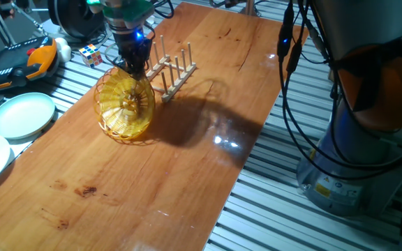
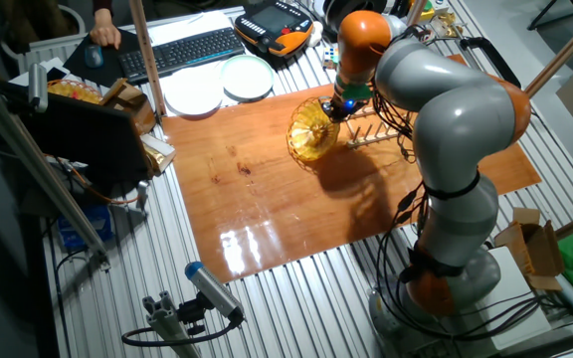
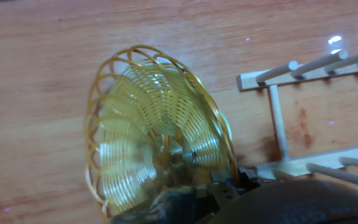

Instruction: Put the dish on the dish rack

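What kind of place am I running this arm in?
Most likely a robotics lab, not a kitchen: a wooden board laid over aluminium framing, a keyboard and teach pendant at the edge, a Rubik's cube nearby.

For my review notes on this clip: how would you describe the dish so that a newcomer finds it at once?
Start at the long wooden table, then go to the small wooden dish rack of upright pegs near its far end. Right beside the rack, the gripper holds the dish on edge by its upper rim. Unlike the solid pale plates beyond the table's edge, it is a golden-yellow see-through lattice.
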`<move>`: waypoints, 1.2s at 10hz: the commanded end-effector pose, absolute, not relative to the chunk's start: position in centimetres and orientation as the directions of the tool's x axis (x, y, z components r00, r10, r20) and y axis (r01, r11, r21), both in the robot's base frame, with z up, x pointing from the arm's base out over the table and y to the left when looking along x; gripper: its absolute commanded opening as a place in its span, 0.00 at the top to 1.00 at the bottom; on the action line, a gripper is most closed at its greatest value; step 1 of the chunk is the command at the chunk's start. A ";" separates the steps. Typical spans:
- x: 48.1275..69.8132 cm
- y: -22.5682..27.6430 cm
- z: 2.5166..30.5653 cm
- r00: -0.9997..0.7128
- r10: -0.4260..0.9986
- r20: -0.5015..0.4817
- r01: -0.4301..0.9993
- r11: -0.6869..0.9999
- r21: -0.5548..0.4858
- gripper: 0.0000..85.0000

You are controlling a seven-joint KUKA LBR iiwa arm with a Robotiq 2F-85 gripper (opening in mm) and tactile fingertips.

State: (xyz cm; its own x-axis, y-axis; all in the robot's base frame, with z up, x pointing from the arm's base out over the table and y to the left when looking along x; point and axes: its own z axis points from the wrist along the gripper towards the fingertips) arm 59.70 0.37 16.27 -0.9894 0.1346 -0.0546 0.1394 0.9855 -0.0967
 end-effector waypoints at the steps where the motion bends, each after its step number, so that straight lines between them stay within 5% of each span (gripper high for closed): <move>1: 59.7 0.4 16.3 -0.990 0.132 -0.057 0.139 0.981 -0.137 0.99; 12: 58.1 -1.7 25.8 -0.979 0.192 -0.063 0.199 0.970 -0.137 0.99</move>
State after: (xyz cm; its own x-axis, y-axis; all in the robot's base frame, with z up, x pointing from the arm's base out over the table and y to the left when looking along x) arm 57.98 -1.83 25.48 -0.9783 0.1962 -0.0663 0.2039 0.9686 -0.1423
